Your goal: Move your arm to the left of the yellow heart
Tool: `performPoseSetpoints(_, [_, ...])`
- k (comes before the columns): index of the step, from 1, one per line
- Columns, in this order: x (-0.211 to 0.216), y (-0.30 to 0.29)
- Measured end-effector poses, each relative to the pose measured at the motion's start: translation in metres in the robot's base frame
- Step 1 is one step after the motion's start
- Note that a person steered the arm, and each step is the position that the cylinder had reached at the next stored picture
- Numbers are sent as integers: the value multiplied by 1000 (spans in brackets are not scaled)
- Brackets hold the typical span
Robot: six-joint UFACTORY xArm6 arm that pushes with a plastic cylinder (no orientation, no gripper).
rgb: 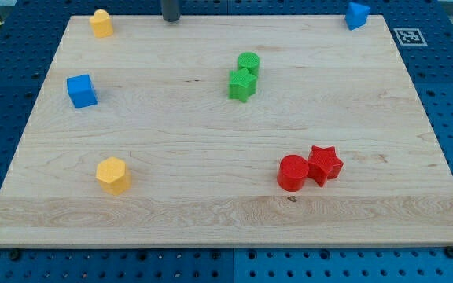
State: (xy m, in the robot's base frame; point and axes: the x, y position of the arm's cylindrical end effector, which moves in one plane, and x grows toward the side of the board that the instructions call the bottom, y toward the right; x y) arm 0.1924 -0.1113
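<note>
Sitting at the board's (pixel 211 157) top edge, my tip (pixel 171 20), touching no block, bare rod with nothing to clamp. Resting in the top-left corner, the yellow heart (pixel 101 23), well apart to the tip's left. Remaining, by judgement: passing around the heart and stopping just beside its left side, toward the view's left.

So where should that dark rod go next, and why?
Probably on toward the view's left along the board's top edge. My tip sits to the right of the yellow heart, and it needs to end up on the heart's left, so it should pass around that block without bumping it.
</note>
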Motion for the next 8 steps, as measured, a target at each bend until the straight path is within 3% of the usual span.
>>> performPoseSetpoints(2, [72, -18])
performPoseSetpoints(4, [84, -89])
performPoseSetpoints(6, [51, -177])
performPoseSetpoints(7, [33, -193])
performPoseSetpoints(8, [24, -170])
